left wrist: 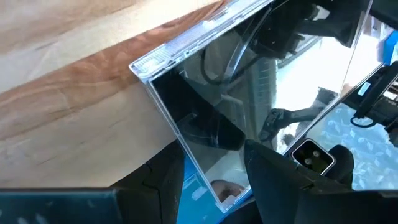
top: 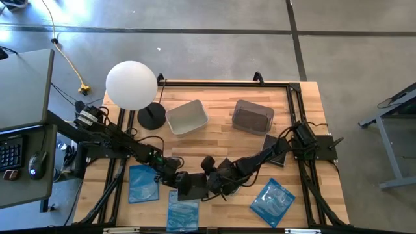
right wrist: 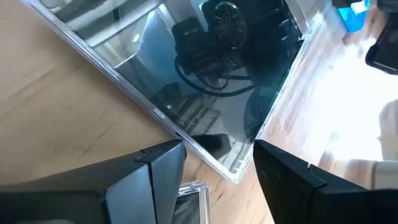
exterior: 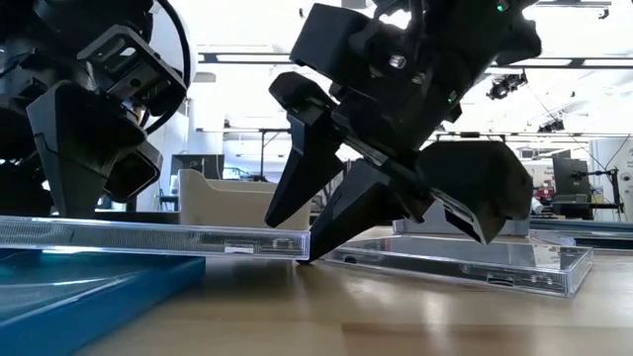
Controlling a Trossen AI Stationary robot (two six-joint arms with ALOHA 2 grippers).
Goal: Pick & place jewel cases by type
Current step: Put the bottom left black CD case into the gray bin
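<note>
Wooden table (top: 221, 140): both arms meet low at its front middle, and you are mid-pick.
Tubs: a white rounded plastic tub (top: 187, 117) and a grey one (top: 252, 117) stand side by side at the far edge, well apart from the work.
Blue cases: three glossy translucent blue jewel cases (top: 273, 203) lie flat along the front, all unsorted.
Left case: a square black jewel case with a clear lid (left wrist: 249, 81) sits under the left gripper (left wrist: 211, 155), overlapping a blue one.
Right case: a second black clear-lidded jewel case (right wrist: 205, 74) lies on the wood, its corner at the right gripper (right wrist: 221, 149).
Claws: both are part open, neither clenched on its case.
Next move: probably get a firm hold on each case, then lift level towards a tub.
</note>
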